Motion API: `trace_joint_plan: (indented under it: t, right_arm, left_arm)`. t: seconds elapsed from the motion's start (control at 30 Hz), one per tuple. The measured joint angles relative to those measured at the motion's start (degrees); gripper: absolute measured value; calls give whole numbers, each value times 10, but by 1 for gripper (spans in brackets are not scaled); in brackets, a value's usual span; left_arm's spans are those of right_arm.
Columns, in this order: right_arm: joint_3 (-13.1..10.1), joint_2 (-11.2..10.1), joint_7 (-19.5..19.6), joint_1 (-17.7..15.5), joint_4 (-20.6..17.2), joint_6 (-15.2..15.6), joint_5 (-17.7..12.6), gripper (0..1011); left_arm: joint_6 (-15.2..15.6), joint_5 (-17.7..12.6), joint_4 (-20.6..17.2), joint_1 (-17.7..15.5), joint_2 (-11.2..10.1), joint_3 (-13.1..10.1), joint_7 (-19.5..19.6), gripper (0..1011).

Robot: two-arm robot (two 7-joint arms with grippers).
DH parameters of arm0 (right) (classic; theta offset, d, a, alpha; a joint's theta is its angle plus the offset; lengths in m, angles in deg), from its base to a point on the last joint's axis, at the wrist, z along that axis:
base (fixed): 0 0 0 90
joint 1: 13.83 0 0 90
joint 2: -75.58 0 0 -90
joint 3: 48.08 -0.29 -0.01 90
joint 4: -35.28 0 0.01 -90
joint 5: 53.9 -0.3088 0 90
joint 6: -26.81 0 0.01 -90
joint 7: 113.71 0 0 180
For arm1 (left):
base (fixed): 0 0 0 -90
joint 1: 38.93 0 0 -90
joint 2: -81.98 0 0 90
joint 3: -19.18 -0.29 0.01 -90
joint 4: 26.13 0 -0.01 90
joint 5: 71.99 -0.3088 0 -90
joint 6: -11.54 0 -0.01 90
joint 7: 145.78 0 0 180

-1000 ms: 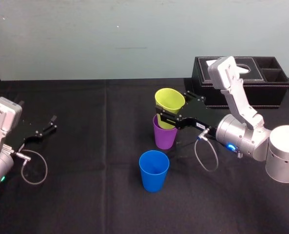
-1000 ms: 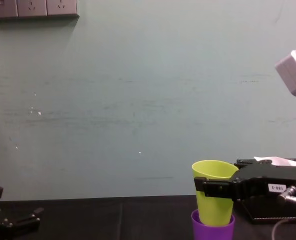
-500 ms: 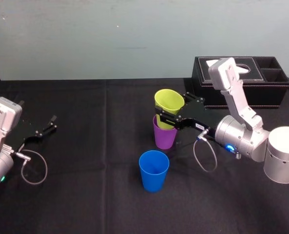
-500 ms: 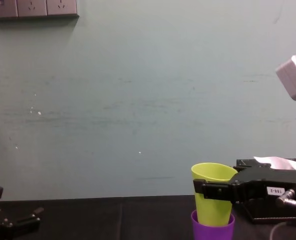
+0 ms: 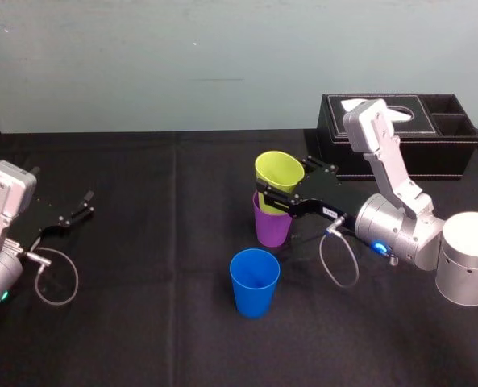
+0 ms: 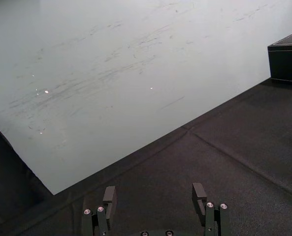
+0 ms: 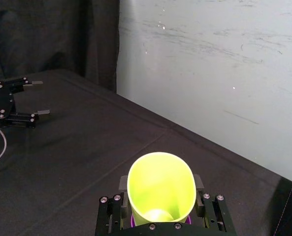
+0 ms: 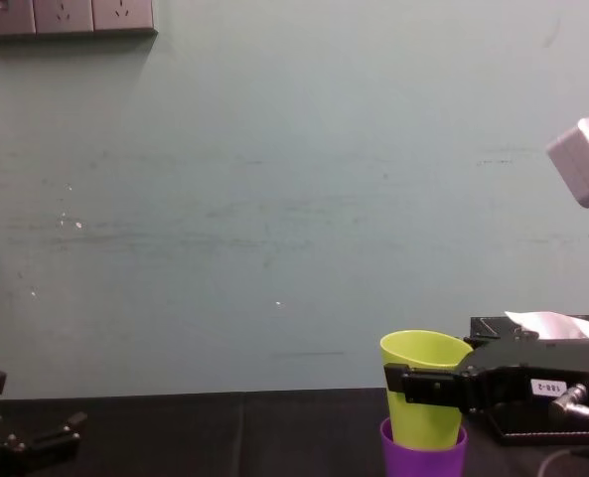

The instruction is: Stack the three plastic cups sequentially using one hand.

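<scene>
The yellow-green cup (image 5: pixel 277 179) sits partly inside the purple cup (image 5: pixel 271 227) at the table's middle, tilted a little. My right gripper (image 5: pixel 280 196) is shut on the yellow-green cup (image 7: pixel 160 187), one finger on each side of it. From the chest the yellow-green cup (image 8: pixel 423 383) rises out of the purple cup (image 8: pixel 423 455), with my right gripper (image 8: pixel 428 386) around it. The blue cup (image 5: pixel 255 281) stands alone, nearer me. My left gripper (image 5: pixel 84 204) rests open at the far left, holding nothing; its fingers (image 6: pixel 109 196) stand apart over the black cloth.
A black tissue box (image 5: pixel 400 133) with side compartments stands at the back right, behind my right arm. A black cloth (image 5: pixel 142 266) covers the table. A pale green wall (image 8: pixel 274 199) runs behind the table.
My right gripper has lowered the yellow-green cup deeper into the purple cup. The blue cup and the left arm have not moved.
</scene>
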Motion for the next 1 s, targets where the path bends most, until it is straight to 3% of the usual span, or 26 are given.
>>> trace_joint_plan:
  t: [0.67,1.0]
  right_arm:
    - [1,-2,0,-1,1,-1,3,742]
    - [1,-2,0,-1,1,-1,3,990]
  left_arm:
    - [0,0,0,0,0,0,0,1010]
    - [0,0,0,0,0,0,0,1010]
